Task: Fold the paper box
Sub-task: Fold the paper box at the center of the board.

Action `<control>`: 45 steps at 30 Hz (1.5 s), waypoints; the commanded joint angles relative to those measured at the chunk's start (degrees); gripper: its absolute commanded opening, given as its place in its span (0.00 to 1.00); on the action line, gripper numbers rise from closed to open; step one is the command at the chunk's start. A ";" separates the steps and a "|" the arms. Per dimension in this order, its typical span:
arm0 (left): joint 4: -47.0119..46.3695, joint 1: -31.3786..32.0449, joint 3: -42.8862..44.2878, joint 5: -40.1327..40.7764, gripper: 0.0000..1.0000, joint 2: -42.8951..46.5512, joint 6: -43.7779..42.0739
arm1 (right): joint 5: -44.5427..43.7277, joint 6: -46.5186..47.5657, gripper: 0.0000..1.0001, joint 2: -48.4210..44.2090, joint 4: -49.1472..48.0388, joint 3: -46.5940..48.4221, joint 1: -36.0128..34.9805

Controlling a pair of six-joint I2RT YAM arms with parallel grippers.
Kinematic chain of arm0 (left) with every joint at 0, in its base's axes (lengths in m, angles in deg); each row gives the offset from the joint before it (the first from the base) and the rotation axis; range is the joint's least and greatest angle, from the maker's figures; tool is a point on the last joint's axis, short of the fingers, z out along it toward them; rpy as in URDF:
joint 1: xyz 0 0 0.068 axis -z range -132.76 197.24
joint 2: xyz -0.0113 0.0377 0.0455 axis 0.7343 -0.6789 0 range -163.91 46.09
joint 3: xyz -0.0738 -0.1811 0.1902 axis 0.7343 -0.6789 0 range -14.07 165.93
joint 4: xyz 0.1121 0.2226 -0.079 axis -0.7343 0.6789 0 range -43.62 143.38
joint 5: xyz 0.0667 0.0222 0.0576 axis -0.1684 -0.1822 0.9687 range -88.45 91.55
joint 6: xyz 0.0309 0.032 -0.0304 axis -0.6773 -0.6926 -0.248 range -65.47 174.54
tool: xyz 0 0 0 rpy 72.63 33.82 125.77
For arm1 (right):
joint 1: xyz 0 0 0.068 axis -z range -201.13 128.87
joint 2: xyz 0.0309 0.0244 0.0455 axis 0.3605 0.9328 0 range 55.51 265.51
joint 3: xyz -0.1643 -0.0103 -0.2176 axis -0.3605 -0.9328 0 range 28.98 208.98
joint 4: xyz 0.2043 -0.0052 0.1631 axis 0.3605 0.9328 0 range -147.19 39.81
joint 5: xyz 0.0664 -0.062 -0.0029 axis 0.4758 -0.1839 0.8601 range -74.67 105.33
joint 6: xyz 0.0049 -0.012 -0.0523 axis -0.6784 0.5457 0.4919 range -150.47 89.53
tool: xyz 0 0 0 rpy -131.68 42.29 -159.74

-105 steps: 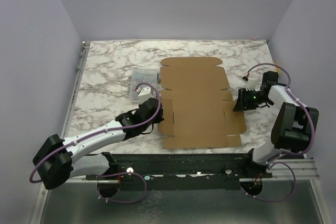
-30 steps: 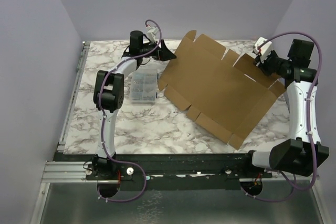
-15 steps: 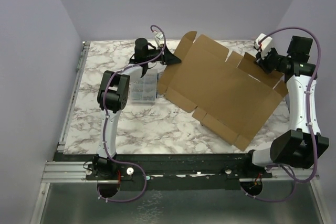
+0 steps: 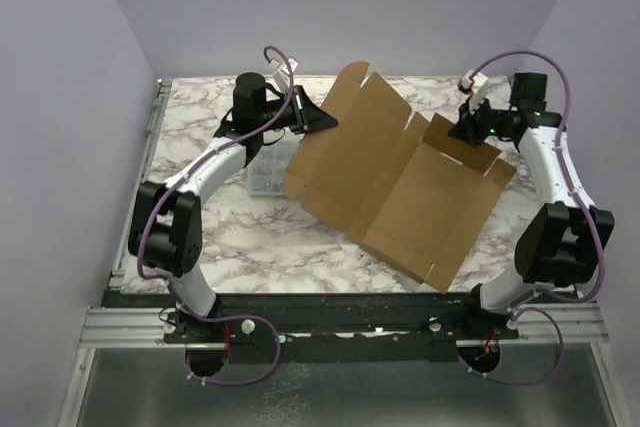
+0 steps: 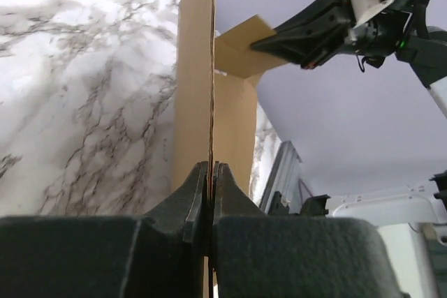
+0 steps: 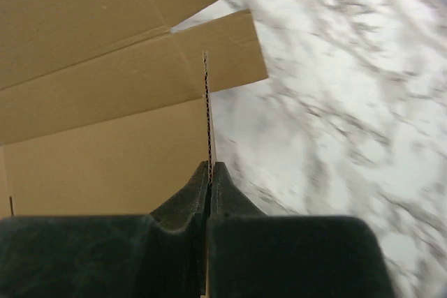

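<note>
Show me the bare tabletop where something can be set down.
Free: the marble table nearside of the paper box; also the far-left corner. Crowded: centre-right, where left gripper and right gripper hold the box, clear case beside it.

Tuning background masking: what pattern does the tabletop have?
The tabletop is white marble with grey-brown veins, clearest in the top external view.

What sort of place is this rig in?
Probably a lab test cell: plain lavender walls box in a marble-pattern table, two arms bolted to a rail at its edge.
</note>
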State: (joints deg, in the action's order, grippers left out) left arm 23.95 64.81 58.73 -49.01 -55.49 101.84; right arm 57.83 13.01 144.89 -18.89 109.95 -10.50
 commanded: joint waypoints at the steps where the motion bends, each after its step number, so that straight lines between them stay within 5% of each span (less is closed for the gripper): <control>1: 31.57 3.02 0.04 19.23 0.00 10.07 -14.67 | 0.38 -8.29 0.01 4.78 -3.23 -2.80 -8.05; 5: 48.13 7.07 3.76 32.17 0.00 12.95 -19.36 | -1.43 -14.50 0.03 9.09 -6.96 -0.35 -13.02; 10: 54.18 10.21 6.86 38.66 0.00 14.98 -21.97 | 2.00 -15.16 0.19 11.86 -4.57 1.21 -13.09; 24: 54.61 12.16 8.20 34.15 0.00 16.81 -33.02 | 3.21 -8.64 0.60 5.86 2.62 -8.46 -10.33; 30: 53.97 12.95 9.83 33.40 0.00 18.12 -38.30 | 7.46 -8.31 0.64 9.93 6.14 -4.83 -1.38; 45: 55.15 18.01 18.70 39.81 0.00 12.59 -46.99 | 9.54 -5.08 0.67 15.06 10.65 -5.22 8.09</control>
State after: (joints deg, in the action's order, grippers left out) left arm 79.07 81.55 74.53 -12.93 -40.65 59.70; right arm 63.91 5.75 157.52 -11.41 104.16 -2.87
